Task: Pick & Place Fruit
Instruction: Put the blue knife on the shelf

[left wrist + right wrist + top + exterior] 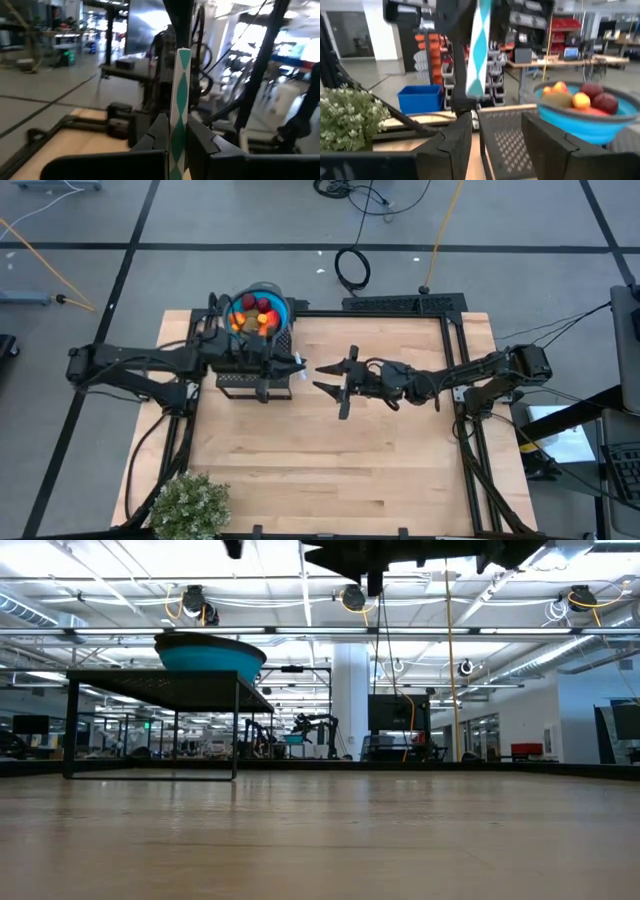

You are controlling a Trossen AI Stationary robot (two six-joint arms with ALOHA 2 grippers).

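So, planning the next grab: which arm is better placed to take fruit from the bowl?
Probably right: the right gripper is open and empty, facing the bowl. The left gripper sits closer but is shut on a pen.

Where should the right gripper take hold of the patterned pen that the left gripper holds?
Probably on the free stretch of the pen that sticks out past the left gripper, which is shut on it. The shaft is thin and straight, so the right gripper, open and facing it, could come straight from its own side and close across it.
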